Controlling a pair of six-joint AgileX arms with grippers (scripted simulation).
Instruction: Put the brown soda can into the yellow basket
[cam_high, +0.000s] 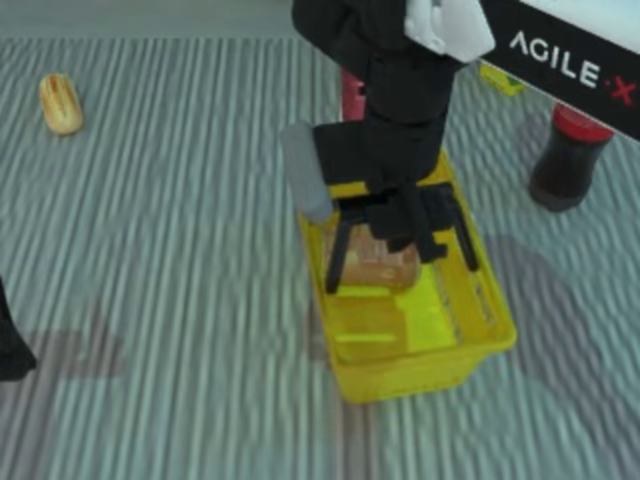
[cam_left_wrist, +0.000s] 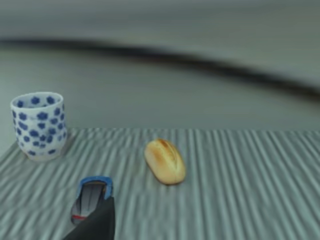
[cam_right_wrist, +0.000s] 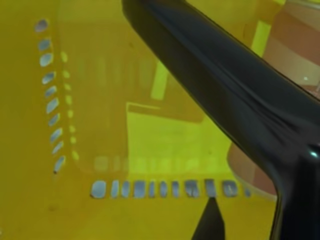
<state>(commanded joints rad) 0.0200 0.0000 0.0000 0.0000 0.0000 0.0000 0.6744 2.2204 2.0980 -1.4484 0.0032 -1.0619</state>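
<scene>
Sitting inside the yellow basket (cam_high: 480, 345), the brown soda can (cam_high: 378, 265) looks to be lying on its side near the back end, smooth tan body with pale bands, right under the right tool (cam_high: 400, 235), which hangs low over it. Honestly I can't tell whether the right tool is clamped on the can or already let go, the fingers are too tangled up with the black handles. If it's the release step, I'd say open up slow and pull straight up so nothing snags a handle or drags the can back out; a round can could roll a bit on that slick plastic floor, but the walls should keep it. Basket is glossy, boxy, with rows of little slots along the walls. Left arm is parked at the left edge of the ribbed greyish surface (cam_high: 180, 300), tool out of sight. Further out there's a bun-like hot dog (cam_high: 60, 103) and a dark cola bottle (cam_high: 568, 160).
</scene>
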